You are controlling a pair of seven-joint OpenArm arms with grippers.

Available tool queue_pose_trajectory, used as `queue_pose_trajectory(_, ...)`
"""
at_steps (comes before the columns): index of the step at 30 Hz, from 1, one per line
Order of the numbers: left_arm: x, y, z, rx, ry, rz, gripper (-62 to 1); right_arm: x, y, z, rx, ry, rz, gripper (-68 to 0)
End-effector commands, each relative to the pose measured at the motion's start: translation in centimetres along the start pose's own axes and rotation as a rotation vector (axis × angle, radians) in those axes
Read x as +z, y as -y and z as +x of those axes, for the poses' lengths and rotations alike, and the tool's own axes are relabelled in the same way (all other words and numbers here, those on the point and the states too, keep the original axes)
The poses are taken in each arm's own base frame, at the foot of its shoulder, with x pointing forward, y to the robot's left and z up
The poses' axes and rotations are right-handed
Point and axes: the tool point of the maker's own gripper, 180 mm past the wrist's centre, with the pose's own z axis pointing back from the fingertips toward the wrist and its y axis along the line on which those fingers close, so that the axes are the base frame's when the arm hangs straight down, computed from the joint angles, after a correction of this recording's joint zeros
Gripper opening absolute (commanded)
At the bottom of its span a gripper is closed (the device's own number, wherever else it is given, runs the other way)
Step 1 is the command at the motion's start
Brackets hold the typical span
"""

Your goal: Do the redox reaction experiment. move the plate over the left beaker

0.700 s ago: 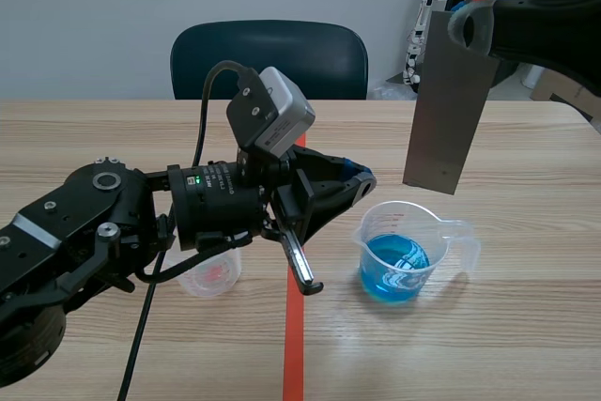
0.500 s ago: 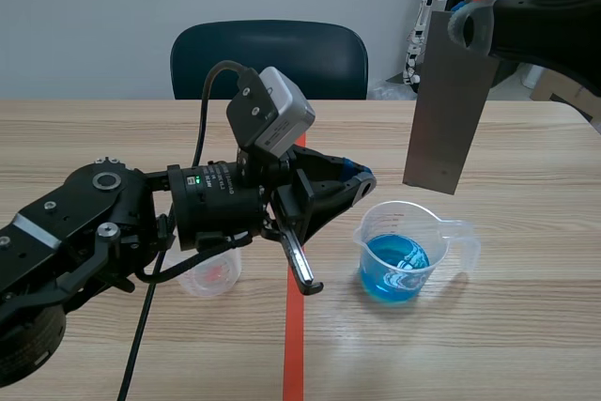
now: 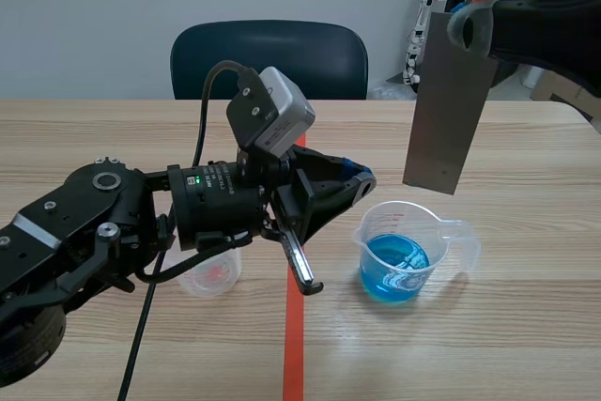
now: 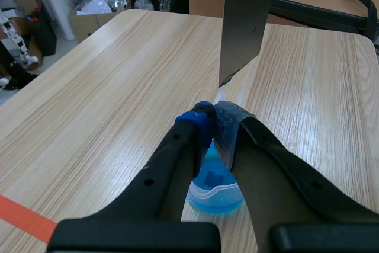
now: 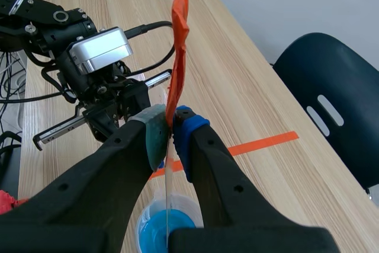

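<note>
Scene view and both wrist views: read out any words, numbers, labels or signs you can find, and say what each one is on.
No readable text in any view.
plate: bare grey metal, no print.
beaker of blue liquid: no scale marks or numbers can be made out.
left arm's wrist housing: a small green light with tiny marks beside it, too small to read.
</note>
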Motion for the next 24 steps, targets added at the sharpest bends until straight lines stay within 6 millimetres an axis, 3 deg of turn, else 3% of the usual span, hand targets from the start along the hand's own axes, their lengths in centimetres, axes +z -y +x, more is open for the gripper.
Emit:
queue_pose_trajectory(1, -0.2, -0.3, 1.4, -0.007, 0.047, 0.004, -57.7, 0.1, 0.4, 1.2, 0.021, 0.035, -0.005, -67.0)
queue_pose_trajectory(6, 0.6, -0.7, 1.6, 0.042, 0.079, 0.024, -57.7, 0.1, 0.4, 1.3, 0.019, 0.038, -0.006, -67.0)
queue_pose_trajectory(14, 4.1, -1.2, 3.3, 0.075, 0.209, 0.079, -57.7, -0.6, 0.2, 0.0, -0.003, 0.007, -0.014, -67.0)
queue_pose_trajectory(19, 6.4, -0.5, 4.0, 0.058, 0.236, 0.090, -57.8, -1.1, 0.0, 0.2, -0.015, 0.042, -0.019, -67.0)
queue_pose_trajectory(24, 8.7, 0.6, 4.6, 0.059, 0.255, 0.108, -57.8, -1.8, -0.2, -0.9, 0.026, 0.004, -0.025, -67.0)
